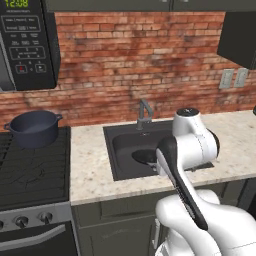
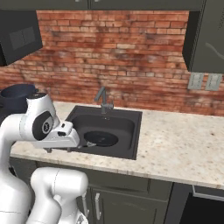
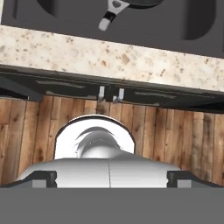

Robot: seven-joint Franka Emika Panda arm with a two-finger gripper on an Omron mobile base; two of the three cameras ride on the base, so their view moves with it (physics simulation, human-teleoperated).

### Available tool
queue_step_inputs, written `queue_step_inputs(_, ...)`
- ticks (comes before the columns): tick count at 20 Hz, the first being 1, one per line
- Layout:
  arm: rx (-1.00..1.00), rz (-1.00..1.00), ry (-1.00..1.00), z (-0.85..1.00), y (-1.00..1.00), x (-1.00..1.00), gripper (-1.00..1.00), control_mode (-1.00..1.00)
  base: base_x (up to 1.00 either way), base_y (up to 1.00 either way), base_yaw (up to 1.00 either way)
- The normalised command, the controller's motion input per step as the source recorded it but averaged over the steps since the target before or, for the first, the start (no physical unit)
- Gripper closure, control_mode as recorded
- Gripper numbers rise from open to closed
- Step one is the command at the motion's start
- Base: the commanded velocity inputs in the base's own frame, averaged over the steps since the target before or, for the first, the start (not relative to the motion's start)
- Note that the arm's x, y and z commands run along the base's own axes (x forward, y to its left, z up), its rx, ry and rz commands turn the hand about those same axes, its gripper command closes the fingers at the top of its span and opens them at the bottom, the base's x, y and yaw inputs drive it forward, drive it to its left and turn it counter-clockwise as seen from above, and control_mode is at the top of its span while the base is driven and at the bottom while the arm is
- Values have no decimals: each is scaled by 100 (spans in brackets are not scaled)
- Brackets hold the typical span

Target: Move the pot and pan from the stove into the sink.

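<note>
- One pot (image 1: 34,128) is being seen, sitting upright on the back of the stove (image 1: 32,170), to the left of the sink; in the right base view it (image 2: 15,97) is being partly hidden behind the arm
- One pan (image 2: 101,138) is being seen, lying flat on the floor of the sink (image 2: 118,114); in the hand view its handle (image 3: 109,16) is being shown pointing toward the counter edge
- One sink is being counted, with one faucet (image 1: 143,114) standing at its back rim, and one stove with grates and a row of knobs (image 1: 31,220) on its front panel
- One microwave (image 1: 26,45) is being seen above the stove, and two wall outlets (image 1: 233,78) are being seen on the brick wall (image 1: 145,55) to the right
- Two cabinet door handles (image 3: 110,93) are being seen side by side under the counter (image 3: 87,54), above a wooden floor (image 3: 183,135)
- The arm (image 1: 192,142) is being held folded up in front of the sink, with its elbow raised over the counter edge and its forearm sloping down toward the base
- The hand is being pointed downward in front of the counter, the camera looking at the cabinet fronts and floor
- The gripper's fingertips are being seen at the bottom edge of the hand view, wide apart
</note>
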Motion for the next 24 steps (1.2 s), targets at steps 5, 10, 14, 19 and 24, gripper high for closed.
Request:
queue_step_inputs(5, 0, 0, 0, 0, 7, -4, -100, 100, -3, 7, 0)
queue_step_inputs(10, 0, 0, 0, 0, 0, 0, -100, 100, -12, 67, 0)
queue_step_inputs(14, 0, 0, 0, 0, 0, 0, -100, 100, -6, 84, 0)
queue_step_inputs(19, 0, 0, 0, 0, 0, 0, -100, 100, -1, 90, 0)
queue_step_inputs(24, 0, 0, 0, 0, 0, 0, -100, 100, 0, 82, 0)
